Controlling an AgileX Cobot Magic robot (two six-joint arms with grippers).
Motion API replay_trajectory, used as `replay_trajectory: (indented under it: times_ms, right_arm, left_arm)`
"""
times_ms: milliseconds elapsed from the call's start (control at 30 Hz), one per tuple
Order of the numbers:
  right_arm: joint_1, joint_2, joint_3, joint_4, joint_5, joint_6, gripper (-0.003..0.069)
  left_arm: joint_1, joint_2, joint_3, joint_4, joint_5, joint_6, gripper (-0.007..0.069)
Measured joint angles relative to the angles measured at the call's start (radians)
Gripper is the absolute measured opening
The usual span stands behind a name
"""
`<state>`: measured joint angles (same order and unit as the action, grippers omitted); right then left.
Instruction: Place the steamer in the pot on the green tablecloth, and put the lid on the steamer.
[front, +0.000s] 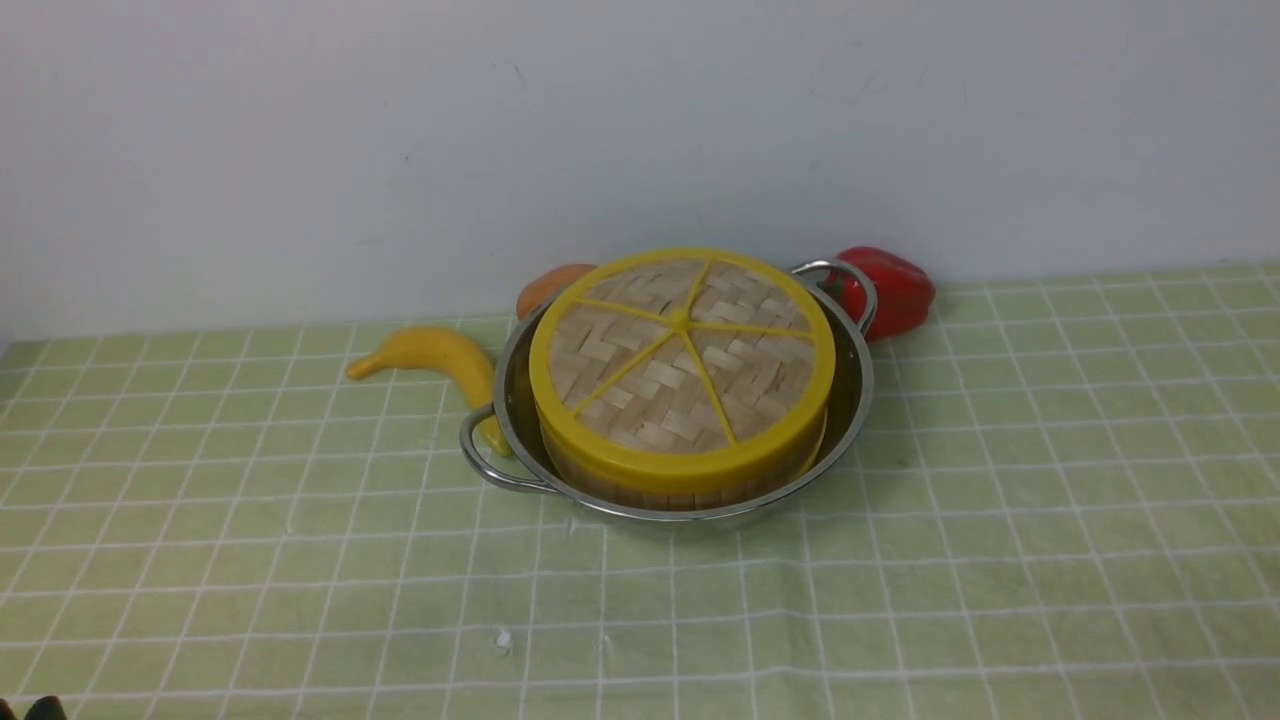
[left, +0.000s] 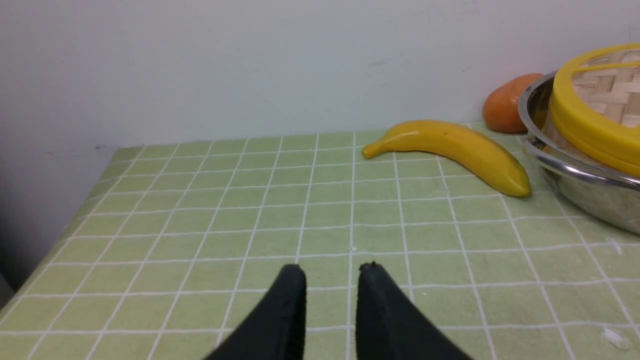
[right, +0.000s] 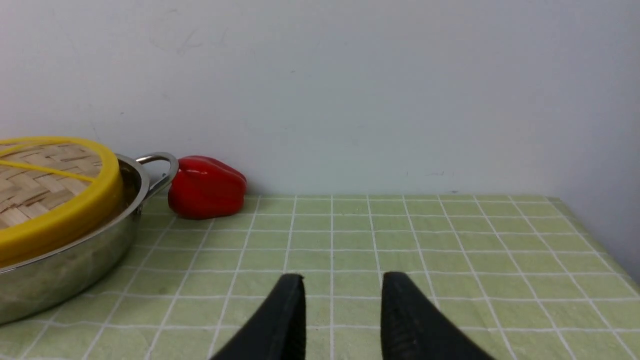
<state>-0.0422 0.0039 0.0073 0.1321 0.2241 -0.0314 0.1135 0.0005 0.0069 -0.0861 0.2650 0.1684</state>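
The shiny pot (front: 856, 400) stands on the green tablecloth (front: 1000, 560) near the back wall. The steamer (front: 640, 492) sits inside it; only its bamboo wall shows. The lid (front: 680, 350), a woven disc with a yellow rim and spokes, lies flat on the steamer. My left gripper (left: 332, 270) is open and empty, well above the cloth, well away from the pot (left: 590, 190) and lid (left: 595, 120). My right gripper (right: 342, 277) is open and empty on the other side, away from the pot (right: 65, 265) and lid (right: 50, 185).
A yellow banana (front: 440, 358) lies against the pot's left handle. An orange fruit (front: 548, 285) sits behind the pot. A red pepper (front: 893, 290) lies by the pot's far right handle. The wall rises just behind them. The cloth's edges show in both wrist views.
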Motion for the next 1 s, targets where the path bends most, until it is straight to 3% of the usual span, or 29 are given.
replay_trajectory:
  times_ms: [1000]
  right_arm:
    - [0.000, 0.000, 0.001, -0.003, 0.000, 0.000, 0.0242]
  left_arm:
    - [0.000, 0.000, 0.000, 0.012, 0.000, 0.000, 0.0199]
